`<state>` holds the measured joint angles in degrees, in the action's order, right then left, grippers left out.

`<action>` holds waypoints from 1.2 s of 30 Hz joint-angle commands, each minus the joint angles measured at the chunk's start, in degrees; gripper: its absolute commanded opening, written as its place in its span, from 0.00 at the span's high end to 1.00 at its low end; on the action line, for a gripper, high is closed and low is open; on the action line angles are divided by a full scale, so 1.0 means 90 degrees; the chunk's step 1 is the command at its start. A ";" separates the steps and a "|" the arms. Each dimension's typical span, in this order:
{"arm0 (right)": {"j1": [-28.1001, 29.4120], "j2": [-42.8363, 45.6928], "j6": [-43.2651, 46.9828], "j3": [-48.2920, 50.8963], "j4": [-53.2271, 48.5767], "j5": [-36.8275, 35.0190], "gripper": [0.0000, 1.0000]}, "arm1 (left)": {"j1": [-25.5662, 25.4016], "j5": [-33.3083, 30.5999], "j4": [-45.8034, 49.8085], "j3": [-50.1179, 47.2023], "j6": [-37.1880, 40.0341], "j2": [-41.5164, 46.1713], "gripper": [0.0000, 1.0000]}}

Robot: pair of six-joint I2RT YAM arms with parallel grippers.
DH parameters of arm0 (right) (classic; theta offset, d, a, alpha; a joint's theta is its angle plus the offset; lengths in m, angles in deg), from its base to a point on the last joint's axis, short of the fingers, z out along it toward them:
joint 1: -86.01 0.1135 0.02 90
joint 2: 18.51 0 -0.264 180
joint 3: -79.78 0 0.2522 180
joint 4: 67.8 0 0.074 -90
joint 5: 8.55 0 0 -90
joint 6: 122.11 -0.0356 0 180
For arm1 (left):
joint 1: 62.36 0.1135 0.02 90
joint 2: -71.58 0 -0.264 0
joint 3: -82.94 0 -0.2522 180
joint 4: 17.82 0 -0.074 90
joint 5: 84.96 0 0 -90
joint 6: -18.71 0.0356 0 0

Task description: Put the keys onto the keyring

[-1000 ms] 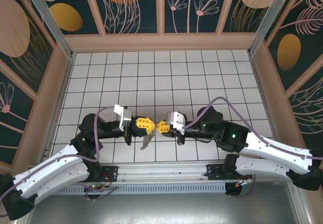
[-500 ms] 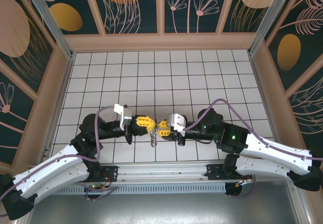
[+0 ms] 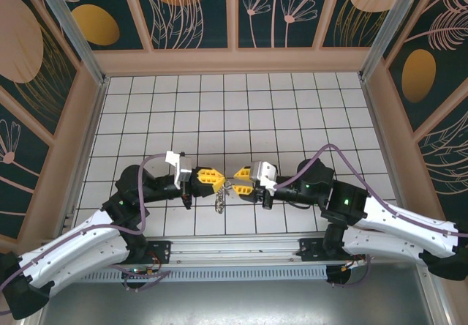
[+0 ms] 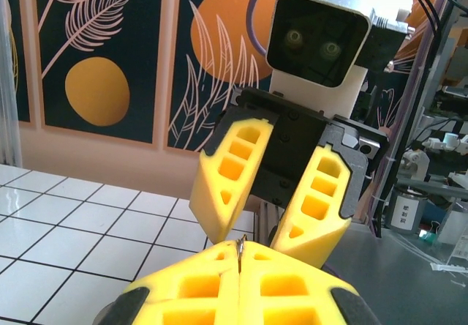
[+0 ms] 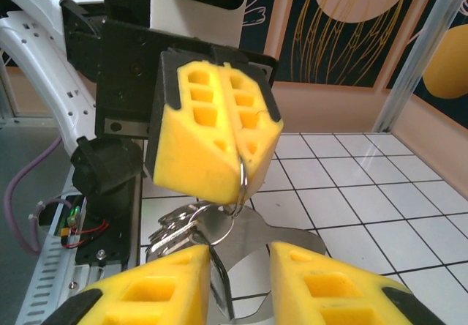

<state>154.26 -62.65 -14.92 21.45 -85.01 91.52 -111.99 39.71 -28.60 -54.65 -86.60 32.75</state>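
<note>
Keyring (image 5: 242, 182): pinched in the closed left hand (image 5: 245, 157), above the surface (image 5: 351, 193). Keys (image 5: 179, 230): bunch hanging from it, apparently threaded. Right hand (image 5: 241, 255): fingers parted, gripping nothing. Task looks nearly complete.

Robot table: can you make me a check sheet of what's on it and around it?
Surface: white tiled table, dark grid lines.
Job's things: keyring pinched between yellow fingers; keys hang below it in a bunch.
Clutter: nothing seen.
Grippers: left gripper shut on the keyring; right gripper open, facing it closely.
Cables: one purple cable arches over the left arm, another over the right.
Surroundings: dark wall panels with orange shapes and leaf drawings.
</note>
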 commanded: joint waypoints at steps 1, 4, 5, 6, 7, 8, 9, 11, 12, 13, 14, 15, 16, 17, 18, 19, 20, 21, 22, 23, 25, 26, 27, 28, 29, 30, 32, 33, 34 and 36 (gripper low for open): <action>0.0018 0.0044 -0.0138 0.0031 0.0406 -0.0106 0.71 | -0.0003 0.0181 -0.0067 0.0127 0.0105 0.0025 1.00; 0.0021 0.0002 -0.0181 0.0032 0.0519 -0.0021 0.69 | 0.0004 0.0192 -0.0036 0.0133 0.0123 0.0013 1.00; 0.0012 -0.0007 -0.0191 0.0040 0.0569 0.0020 0.68 | -0.0004 0.0196 -0.0034 0.0116 0.0128 0.0017 1.00; 0.0012 -0.0017 -0.0200 0.0047 0.0608 0.0066 0.67 | -0.0001 0.0200 -0.0031 0.0119 0.0122 0.0011 1.00; 0.0005 -0.0036 -0.0229 0.0051 0.0649 0.0113 0.66 | 0.0005 0.0194 -0.0027 0.0118 0.0124 0.0016 1.00; 0.0006 -0.0071 -0.0231 0.0051 0.0671 0.0157 0.65 | 0.0001 0.0183 -0.0011 0.0126 0.0143 0.0017 1.00; 0.0000 -0.0109 -0.0240 0.0051 0.0678 0.0180 0.65 | 0.0003 0.0183 0.0000 0.0128 0.0139 0.0008 1.00; -0.0005 -0.0229 -0.0275 0.0041 0.0672 0.0200 0.65 | -0.0001 0.0194 0.0011 0.0147 0.0153 -0.0010 1.00; -0.0009 -0.0286 -0.0297 0.0037 0.0667 0.0200 0.65 | -0.0002 0.0203 0.0011 0.0157 0.0158 -0.0021 1.00; -0.0007 -0.0343 -0.0312 0.0025 0.0653 0.0200 0.65 | -0.0003 0.0213 0.0020 0.0166 0.0158 -0.0034 1.00; -0.0012 -0.0384 -0.0325 0.0021 0.0661 0.0200 0.65 | -0.0002 0.0210 0.0019 0.0167 0.0158 -0.0039 1.00; -0.0023 -0.0431 -0.0333 0.0021 0.0653 0.0200 0.65 | 0.0003 0.0222 0.0016 0.0167 0.0159 -0.0041 1.00; -0.0023 -0.0463 -0.0341 0.0012 0.0647 0.0200 0.66 | -0.0001 0.0226 0.0013 0.0167 0.0158 -0.0041 1.00; -0.0032 -0.0490 -0.0340 0.0012 0.0655 0.0186 0.67 | 0.0001 0.0230 0.0015 0.0167 0.0158 -0.0037 1.00; -0.0043 -0.0499 -0.0344 0.0012 0.0646 0.0171 0.68 | -0.0001 0.0244 0.0012 0.0160 0.0158 -0.0033 1.00; -0.0052 -0.0524 -0.0349 0.0003 0.0636 0.0161 0.69 | -0.0003 0.0248 0.0011 0.0167 0.0158 -0.0040 1.00; -0.0053 -0.0521 -0.0348 0.0002 0.0634 0.0170 0.71 | -0.0002 0.0245 0.0009 0.0168 0.0158 -0.0027 1.00; -0.0063 -0.0518 -0.0341 0.0007 0.0641 0.0185 0.74 | -0.0003 0.0254 0.0005 0.0167 0.0163 -0.0027 1.00; -0.0072 -0.0513 -0.0340 0.0003 0.0634 0.0198 0.78 | 0.0004 0.0252 0.0011 0.0167 0.0159 -0.0012 1.00; -0.0073 -0.0515 -0.0337 -0.0013 0.0618 0.0200 0.83 | 0.0003 0.0258 0.0016 0.0158 0.0158 -0.0012 1.00; -0.0073 -0.0509 -0.0315 -0.0032 0.0571 0.0200 0.94 | -0.0003 0.0265 0.0014 0.0163 0.0161 -0.0002 1.00; -0.0083 -0.0500 -0.0304 -0.0036 0.0561 0.0200 0.99 | 0.0001 0.0270 0.0020 0.0158 0.0158 -0.0002 1.00; -0.0083 -0.0506 -0.0276 -0.0049 0.0516 0.0192 1.00 | -0.0002 0.0290 0.0023 0.0167 0.0149 -0.0012 1.00; -0.0088 -0.0496 -0.0250 -0.0075 0.0471 0.0182 1.00 | -0.0002 0.0328 0.0045 0.0176 0.0148 -0.0026 1.00; -0.0081 -0.0492 -0.0230 -0.0095 0.0421 0.0149 1.00 | -0.0002 0.0386 0.0103 0.0205 0.0155 -0.0049 1.00; -0.0093 -0.0494 -0.0197 -0.0131 0.0345 0.0080 1.00 | 0.0003 0.0491 0.0264 0.0272 0.0199 -0.0093 1.00; -0.0087 -0.0494 -0.0118 -0.0241 0.0124 -0.0067 1.00 | -0.0002 0.0659 0.0837 0.0494 0.0376 -0.0204 1.00; -0.0102 -0.0504 -0.0072 -0.0325 -0.0018 -0.0136 1.00 | -0.0003 0.0750 0.1177 0.0633 0.0492 -0.0266 1.00; -0.0112 -0.0535 -0.0043 -0.0415 -0.0171 -0.0186 1.00 | -0.0002 0.0798 0.1588 0.0781 0.0627 -0.0335 1.00; -0.0131 -0.0600 0.0023 -0.0574 -0.0414 -0.0252 1.00 | -0.0002 0.0717 0.2412 0.1079 0.0943 -0.0463 1.00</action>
<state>153.60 -66.96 -16.84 19.59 -86.89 92.35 -111.33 42.12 -16.60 -49.38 -82.40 29.78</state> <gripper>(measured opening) 0.046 0.063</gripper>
